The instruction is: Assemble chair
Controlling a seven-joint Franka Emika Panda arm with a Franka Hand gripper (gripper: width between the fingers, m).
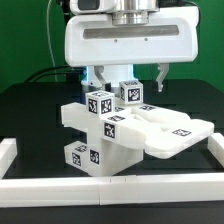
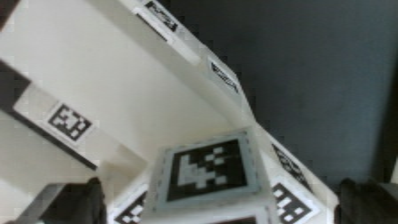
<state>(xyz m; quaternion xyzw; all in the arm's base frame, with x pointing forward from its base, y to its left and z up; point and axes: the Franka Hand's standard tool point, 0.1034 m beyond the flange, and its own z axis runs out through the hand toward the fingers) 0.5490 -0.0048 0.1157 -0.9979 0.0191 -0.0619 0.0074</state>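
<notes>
The partly joined chair [image 1: 110, 130] stands mid-table: stacked matte-white blocks and slabs with black-and-white tags, and a flat slab [image 1: 180, 130] reaching toward the exterior view's right. A small tagged cube sits on top. My gripper [image 1: 128, 75] hangs just above it, with its fingers spread wide on either side of the cube and not touching it. In the wrist view the small tagged cube sits between the dark fingertips [image 2: 63, 205], with a gap on each side. A long white chair part [image 2: 107, 90] runs beneath it.
Plain white border rails run along the front [image 1: 110, 188], the exterior view's left [image 1: 8, 150] and the exterior view's right [image 1: 215, 148] of the black table [image 1: 30, 110]. The arm's white body [image 1: 130, 40] fills the space above the chair.
</notes>
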